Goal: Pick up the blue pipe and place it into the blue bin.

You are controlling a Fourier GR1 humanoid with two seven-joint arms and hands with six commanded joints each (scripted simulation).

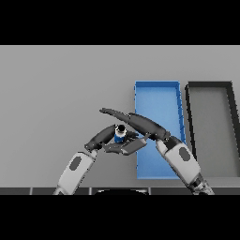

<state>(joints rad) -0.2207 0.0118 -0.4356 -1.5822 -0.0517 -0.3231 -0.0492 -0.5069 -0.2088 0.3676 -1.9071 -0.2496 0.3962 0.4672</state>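
The blue pipe [120, 136] is a short upright piece with a dark opening on top, held in my left hand above the grey table just left of the blue bin [158, 93]. My right hand [144, 124] reaches in from the lower right across the bin's left wall. Its long fingers stretch nearly straight past the far side of the pipe, and its thumb lies on the near side, so the pipe sits in the gap without being clasped by that hand. My left hand [99, 139] holds the pipe from the left, between its fingers and thumb.
A dark grey bin [210, 89] stands right of the blue bin, side by side with it. Bare table spreads out to the left and far side. My right forearm [182, 161] crosses the blue bin's near end.
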